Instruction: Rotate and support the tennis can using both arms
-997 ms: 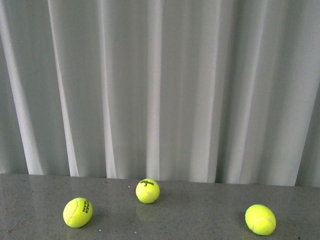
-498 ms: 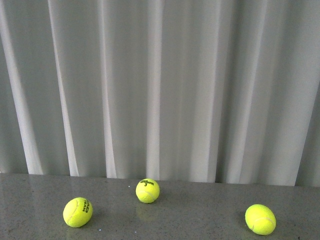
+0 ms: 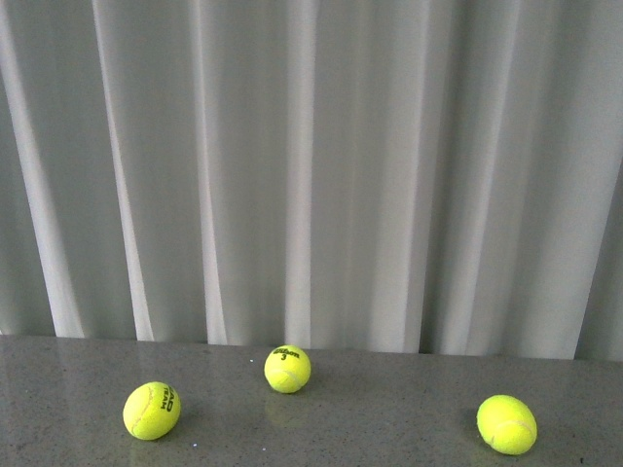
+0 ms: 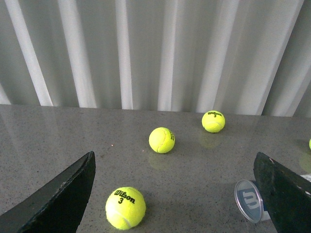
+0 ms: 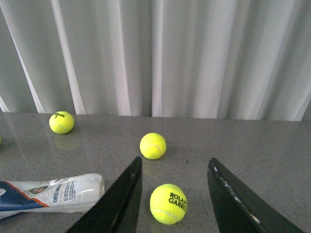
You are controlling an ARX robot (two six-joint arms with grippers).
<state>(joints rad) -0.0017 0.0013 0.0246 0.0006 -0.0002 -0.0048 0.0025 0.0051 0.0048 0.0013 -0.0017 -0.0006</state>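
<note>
The tennis can [image 5: 53, 194] lies on its side on the grey table, white and navy label showing, off to one side of my right gripper [image 5: 175, 160]. That gripper is open, and a Roland Garros tennis ball [image 5: 168, 204] sits on the table between its two black fingers. In the left wrist view the can's round end [image 4: 249, 200], with a silver rim and a white W, shows beside one finger [image 4: 284, 194], which hides the rest. My left gripper [image 4: 174, 162] is open wide, holding nothing. The front view shows neither the can nor the arms.
Three tennis balls [image 3: 152, 411] [image 3: 287, 370] [image 3: 506, 424] lie on the grey table [image 3: 389, 418] before a white curtain [image 3: 311, 165]. A Wilson ball [image 4: 125, 208] sits near the left gripper's other finger, with two more balls [image 4: 162, 140] [image 4: 213, 121] farther off.
</note>
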